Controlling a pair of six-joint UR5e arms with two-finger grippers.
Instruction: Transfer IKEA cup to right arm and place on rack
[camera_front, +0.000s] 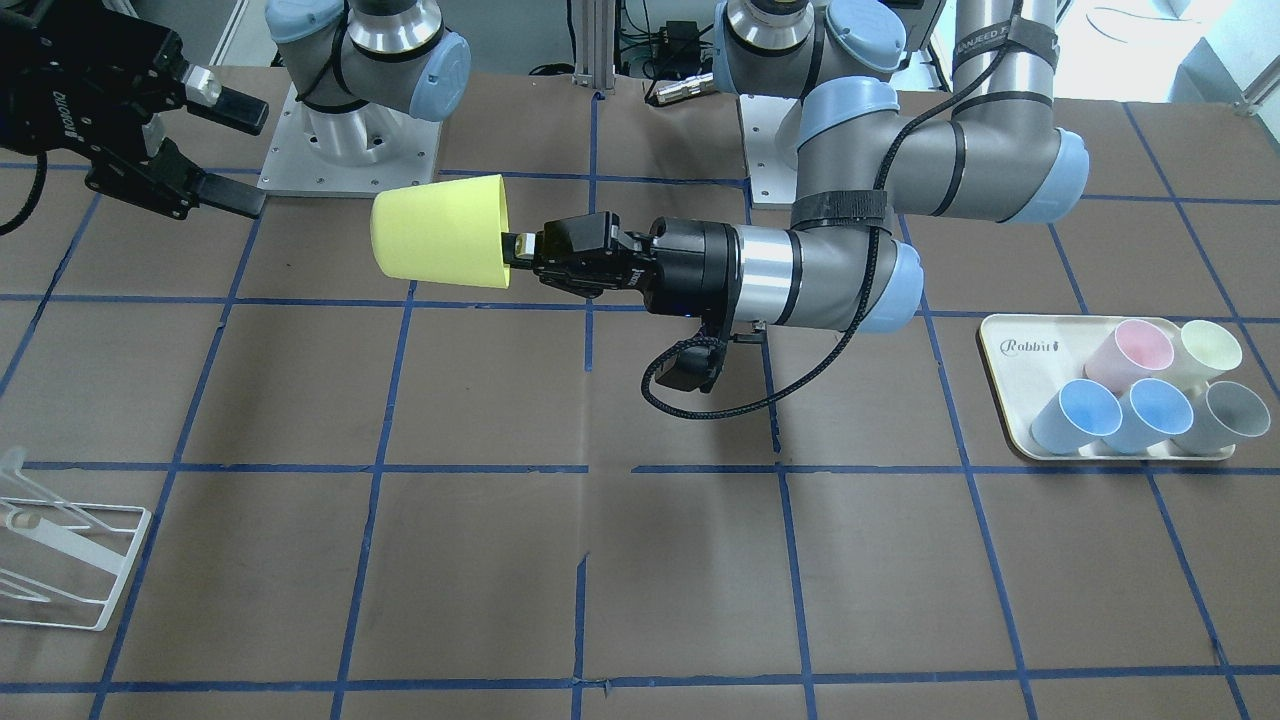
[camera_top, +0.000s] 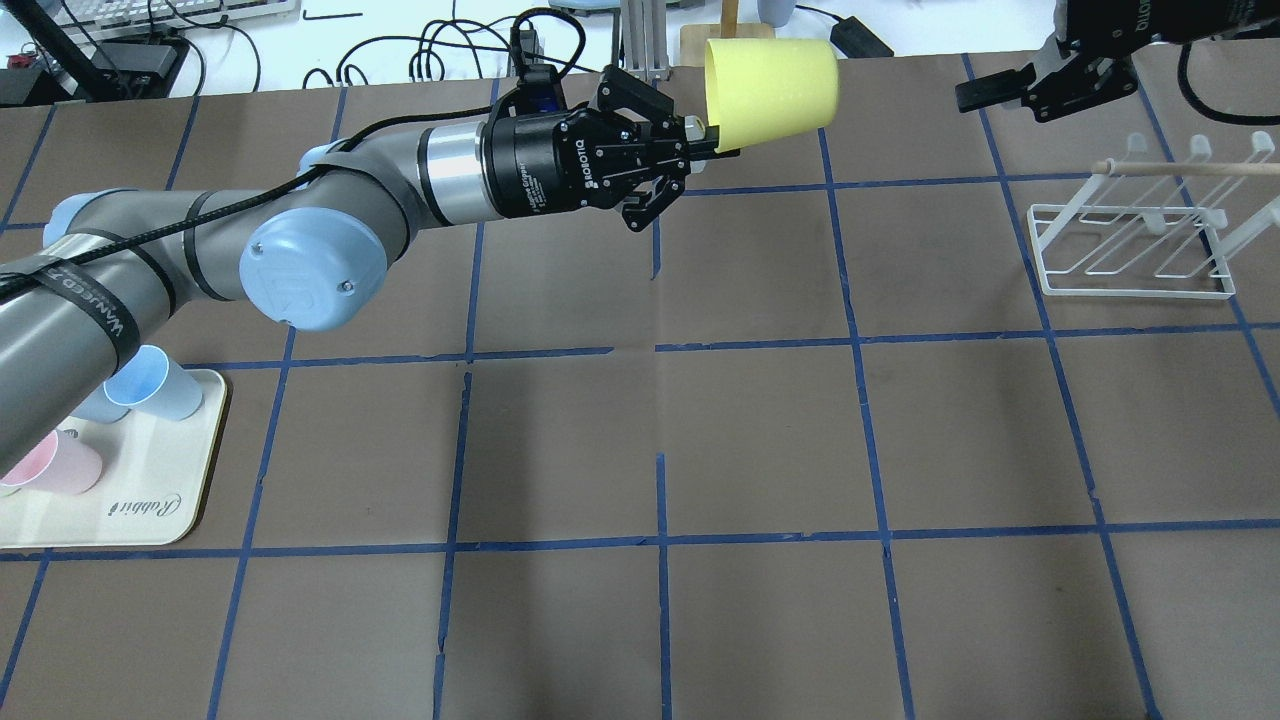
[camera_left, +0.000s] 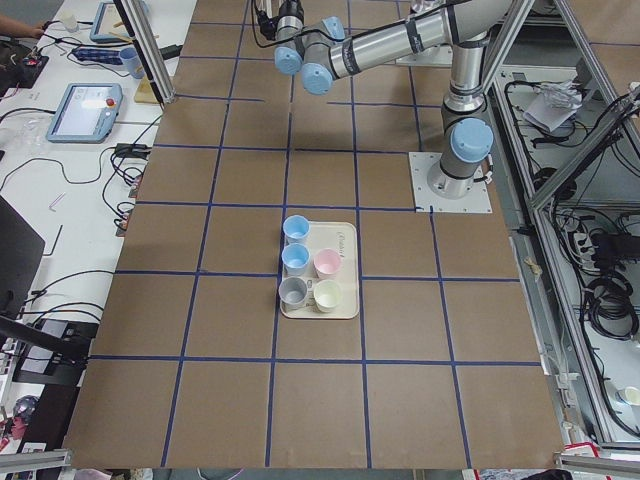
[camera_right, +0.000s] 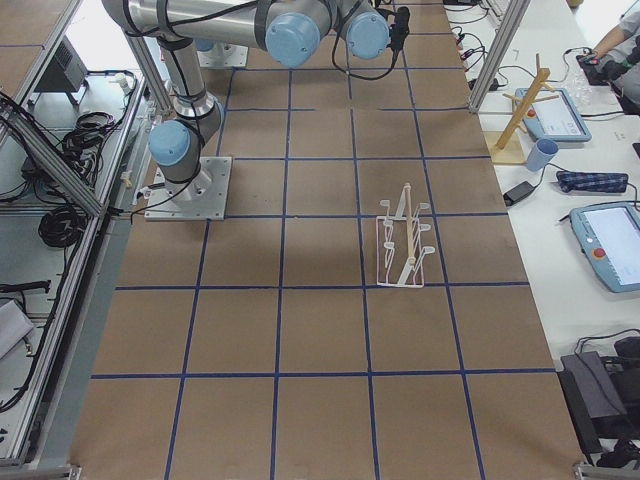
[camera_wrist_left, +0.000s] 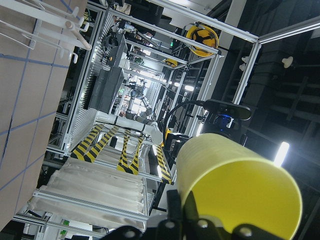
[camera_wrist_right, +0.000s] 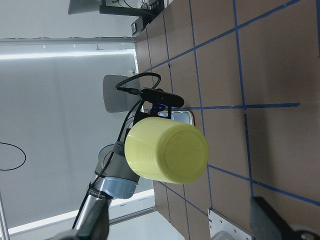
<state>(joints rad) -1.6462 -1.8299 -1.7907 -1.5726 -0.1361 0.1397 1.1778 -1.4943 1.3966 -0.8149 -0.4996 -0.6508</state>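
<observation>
I count one IKEA cup (camera_front: 440, 232), and it is off the table: it lies on its side in mid-air in front of the two arm bases, rim toward the left gripper (camera_front: 518, 250), closed base toward the right gripper (camera_front: 245, 155). The left claw is clenched on the cup's rim, one finger inside the mouth. The right claw is spread wide, holds nothing and sits apart from the cup; its wrist camera looks straight at the cup's base. One rack (camera_front: 60, 560) stands on the table on the right arm's side with no cup on it. One cream tray (camera_front: 1000, 400) on the left arm's side carries five cups: two blue cups (camera_front: 1075, 415), one pink cup (camera_front: 1130, 355), one pale yellow cup (camera_front: 1207, 350), one grey cup (camera_front: 1225, 415).
</observation>
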